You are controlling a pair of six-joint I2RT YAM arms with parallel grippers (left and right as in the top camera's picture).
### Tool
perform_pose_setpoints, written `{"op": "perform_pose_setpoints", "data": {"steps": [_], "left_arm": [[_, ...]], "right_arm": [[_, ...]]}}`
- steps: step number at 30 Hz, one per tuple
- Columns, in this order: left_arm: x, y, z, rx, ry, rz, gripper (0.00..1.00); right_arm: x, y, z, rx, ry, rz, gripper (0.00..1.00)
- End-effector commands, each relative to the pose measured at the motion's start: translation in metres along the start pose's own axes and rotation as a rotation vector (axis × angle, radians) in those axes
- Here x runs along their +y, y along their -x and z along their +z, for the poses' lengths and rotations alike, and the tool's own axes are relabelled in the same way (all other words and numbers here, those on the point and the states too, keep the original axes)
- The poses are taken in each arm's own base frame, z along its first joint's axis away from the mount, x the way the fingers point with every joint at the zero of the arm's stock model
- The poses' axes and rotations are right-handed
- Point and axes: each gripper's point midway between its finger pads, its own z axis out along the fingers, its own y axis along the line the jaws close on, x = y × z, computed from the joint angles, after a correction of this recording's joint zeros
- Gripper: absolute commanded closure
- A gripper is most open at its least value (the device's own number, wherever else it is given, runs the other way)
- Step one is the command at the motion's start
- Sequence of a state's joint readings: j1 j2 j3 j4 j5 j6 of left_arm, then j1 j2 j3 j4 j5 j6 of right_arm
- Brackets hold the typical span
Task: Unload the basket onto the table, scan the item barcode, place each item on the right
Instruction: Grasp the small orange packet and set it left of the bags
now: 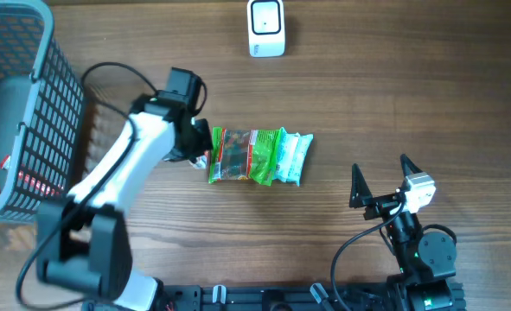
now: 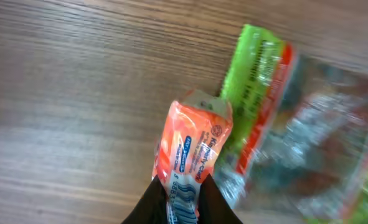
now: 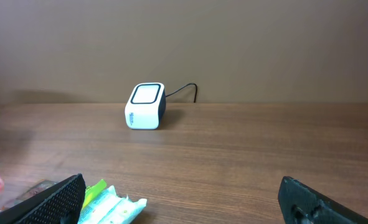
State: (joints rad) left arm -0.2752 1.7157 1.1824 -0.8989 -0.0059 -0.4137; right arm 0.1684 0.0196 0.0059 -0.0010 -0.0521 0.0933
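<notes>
- Two arms work over a wooden tabletop (image 1: 428,86), one on each side
- Left gripper (image 2: 184,208) has its dark fingers (image 2: 147,208) pinching the lower end of an orange packet (image 2: 195,146), which carries small blue print and part of a barcode
- That orange packet sits near the middle of the tabletop, just beside the left end of a row of green snack packets (image 1: 259,157)
- Right gripper (image 1: 381,173) hovers near the front right corner with its fingers spread wide and nothing between them
- White scanner (image 1: 266,28) stands at the far edge, about midway along, well apart from the packets
- Grey mesh basket (image 1: 60,78) stands at the left edge
</notes>
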Motion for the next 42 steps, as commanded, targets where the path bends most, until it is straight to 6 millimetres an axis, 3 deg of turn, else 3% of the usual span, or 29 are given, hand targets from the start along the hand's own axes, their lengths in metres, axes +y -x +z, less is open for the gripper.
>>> {"op": "perform_pose_setpoints", "data": {"steps": [1,9,13,20,24,25,26,27,29,32,36,40,42], "left_arm": [[0.006,-0.001,0.02,0.015,0.078,0.009,0.89],[0.004,0.003,0.023,-0.002,0.071,0.008,0.85],[0.004,0.002,0.025,-0.003,0.071,0.009,0.62],[0.003,0.003,0.021,-0.012,0.066,0.015,0.41],[-0.005,0.01,0.005,-0.049,0.022,0.037,0.42],[-0.007,0.011,0.001,-0.057,0.005,0.037,0.62],[-0.008,0.011,0.001,-0.056,0.003,0.037,0.67],[-0.008,0.01,0.001,-0.053,0.001,0.037,0.67],[-0.007,0.009,0.001,-0.05,0.004,0.039,0.53],[-0.008,0.014,-0.007,-0.066,0.004,0.11,0.49],[0.003,0.052,-0.078,-0.204,0.065,0.079,0.41],[0.03,0.105,-0.183,-0.456,0.049,-0.045,0.41],[0.051,0.12,-0.22,-0.552,0.033,-0.119,0.34]], "right_arm": [[0.0,0.001,0.0,-0.003,0.004,0.014,0.0],[0.0,0.001,0.0,-0.003,0.004,0.014,0.0],[0.0,0.001,0.0,-0.003,0.004,0.014,0.0],[0.0,0.001,0.0,-0.003,0.005,0.014,0.0],[0.0,0.001,0.0,-0.003,0.004,0.014,0.0],[0.0,0.001,0.0,-0.003,0.005,0.014,0.0],[0.0,0.001,0.0,-0.003,0.005,0.014,0.01],[0.0,0.001,0.0,-0.003,0.004,0.014,0.0],[0.0,0.001,0.0,-0.003,0.005,0.014,0.0],[0.0,0.001,0.0,-0.003,0.005,0.014,0.0],[0.0,0.001,0.0,-0.003,0.004,0.014,0.0],[0.0,0.001,0.0,-0.003,0.004,0.014,0.0],[0.0,0.001,0.0,-0.003,0.004,0.014,0.0]]}}
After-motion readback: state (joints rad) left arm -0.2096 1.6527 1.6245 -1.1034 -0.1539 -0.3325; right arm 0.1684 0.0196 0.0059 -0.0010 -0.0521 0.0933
